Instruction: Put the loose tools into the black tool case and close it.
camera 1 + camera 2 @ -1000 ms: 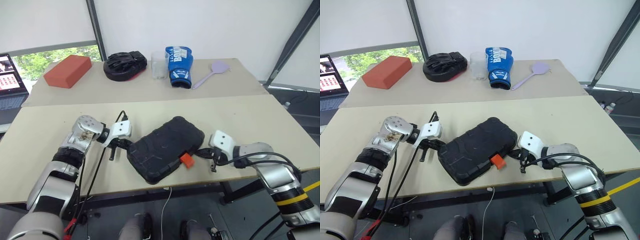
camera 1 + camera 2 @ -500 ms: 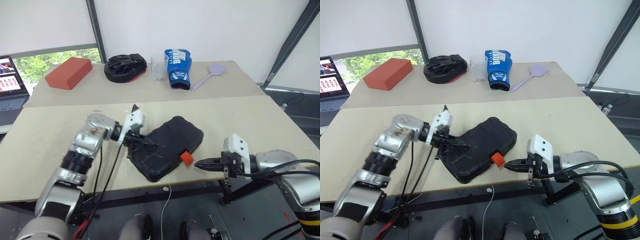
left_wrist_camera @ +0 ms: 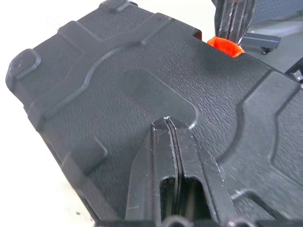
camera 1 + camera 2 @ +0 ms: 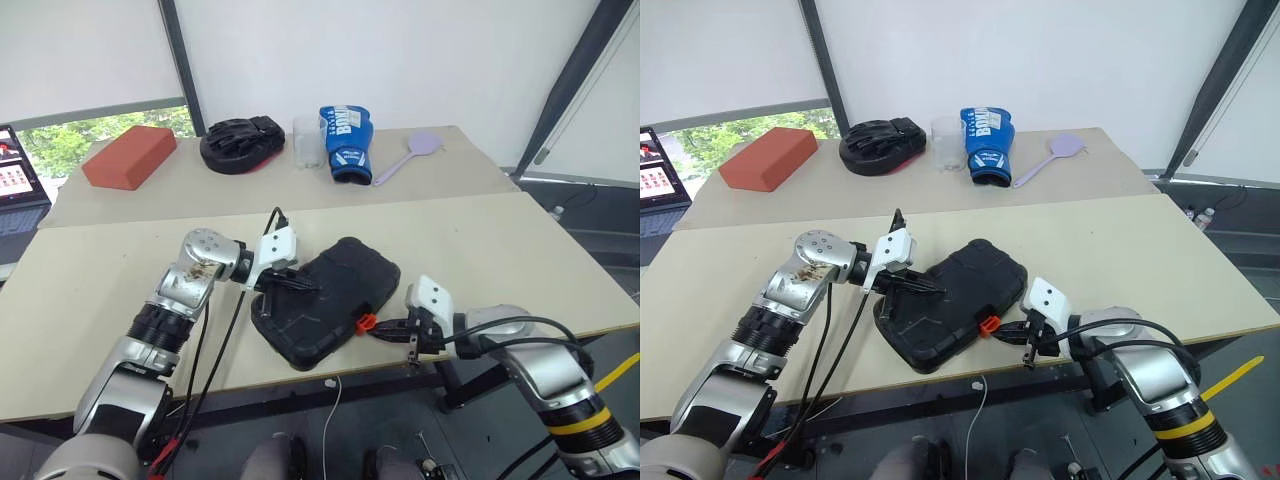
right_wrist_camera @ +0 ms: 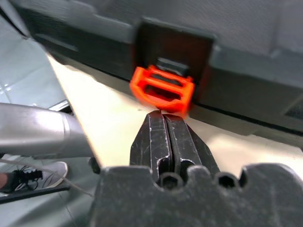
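Note:
The black tool case point(image 4: 335, 290) lies with its lid down near the front edge of the near table, ribbed shell up. Its orange latch point(image 4: 366, 323) sticks out from the front wall. My left gripper point(image 4: 305, 287) is shut, and its tips rest on the lid's middle. My right gripper point(image 4: 380, 331) is shut and empty, with its tips right at the orange latch point(image 5: 163, 88). In the left wrist view the right gripper point(image 3: 232, 19) stands behind the latch point(image 3: 225, 45). The loose tools are out of view.
The far table holds a red block point(image 4: 130, 157), a black padded mitt point(image 4: 240, 143), a clear cup point(image 4: 305, 140), a blue boxing glove point(image 4: 343, 140) and a lilac paddle point(image 4: 405, 158). A laptop point(image 4: 12, 180) sits at the far left. The table's front edge point(image 4: 330, 372) runs just below the case.
My left gripper went from the case's left end onto its lid. My right gripper drew back to the right, then came back left to the latch.

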